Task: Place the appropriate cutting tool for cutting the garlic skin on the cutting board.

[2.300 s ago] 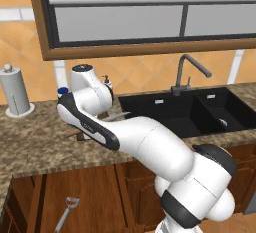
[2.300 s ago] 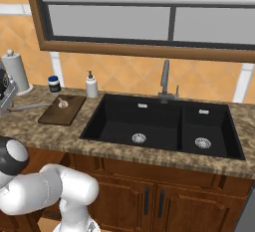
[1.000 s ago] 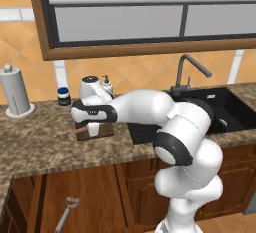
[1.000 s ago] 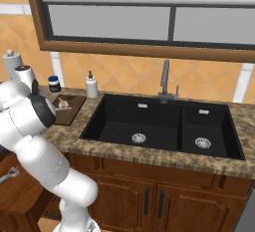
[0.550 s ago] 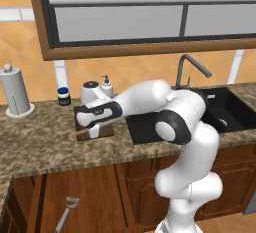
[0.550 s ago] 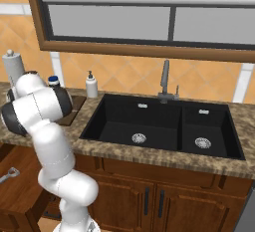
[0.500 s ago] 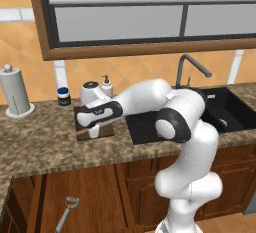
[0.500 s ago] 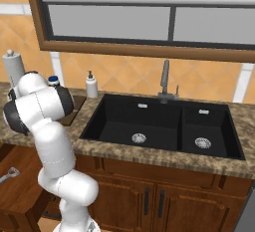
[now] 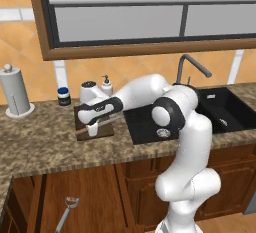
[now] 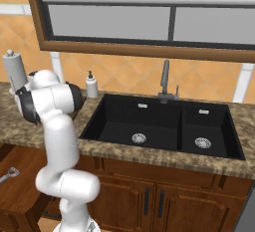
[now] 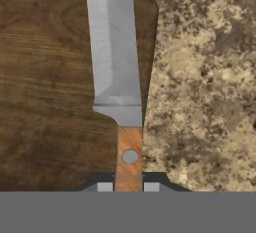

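Left base view: the gripper [image 9: 93, 129] hangs low over the cutting board [image 9: 102, 130], closed on the handle of the knife [image 9: 98, 126], which sticks out to both sides of it as a thin, slanted strip. A peeler [image 9: 65, 214] lies well below the gripper.

Right base view: the arm hides the gripper; a soap bottle [image 10: 91, 86] stands just beyond the arm, and the sink [image 10: 159, 126] lies well off to the side.

Hand view: the fingers [image 11: 104, 187] clamp a brown wooden handle with one rivet. The knife [image 11: 116, 67] has a grey blade running straight ahead over the board's [image 11: 47, 97] dark wood near its edge, beside the speckled counter [image 11: 200, 87].
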Available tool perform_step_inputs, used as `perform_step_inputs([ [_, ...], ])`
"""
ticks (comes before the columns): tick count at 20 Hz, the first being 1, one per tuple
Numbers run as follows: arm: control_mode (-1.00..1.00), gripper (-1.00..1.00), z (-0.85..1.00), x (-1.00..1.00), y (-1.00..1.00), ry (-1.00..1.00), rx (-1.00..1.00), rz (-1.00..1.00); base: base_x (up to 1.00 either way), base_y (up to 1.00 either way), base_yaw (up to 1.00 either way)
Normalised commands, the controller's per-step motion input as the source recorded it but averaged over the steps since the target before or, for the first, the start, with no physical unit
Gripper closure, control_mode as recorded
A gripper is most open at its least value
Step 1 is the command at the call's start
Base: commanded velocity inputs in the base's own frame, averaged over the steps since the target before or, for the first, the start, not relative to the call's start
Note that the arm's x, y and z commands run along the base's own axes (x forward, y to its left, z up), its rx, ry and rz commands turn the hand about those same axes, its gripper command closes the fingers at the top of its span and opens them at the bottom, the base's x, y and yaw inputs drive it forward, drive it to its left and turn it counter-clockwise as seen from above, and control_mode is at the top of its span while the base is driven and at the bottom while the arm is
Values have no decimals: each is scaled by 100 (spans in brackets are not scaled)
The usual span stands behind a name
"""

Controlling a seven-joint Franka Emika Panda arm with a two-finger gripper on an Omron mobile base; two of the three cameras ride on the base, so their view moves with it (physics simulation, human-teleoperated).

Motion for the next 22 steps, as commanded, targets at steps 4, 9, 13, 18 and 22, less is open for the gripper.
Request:
perform_step_inputs([
  [4,-100,100,-27,26,0,6,0,6,0,0,0],
  [9,-100,100,-27,22,0,6,0,6,0,0,0],
  [13,-100,-100,-29,15,0,5,0,5,0,0,0],
  [18,-100,-100,-3,-10,-9,-2,1,4,0,0,0],
  [22,-100,-100,7,-49,-33,-8,6,4,0,0,0],
])
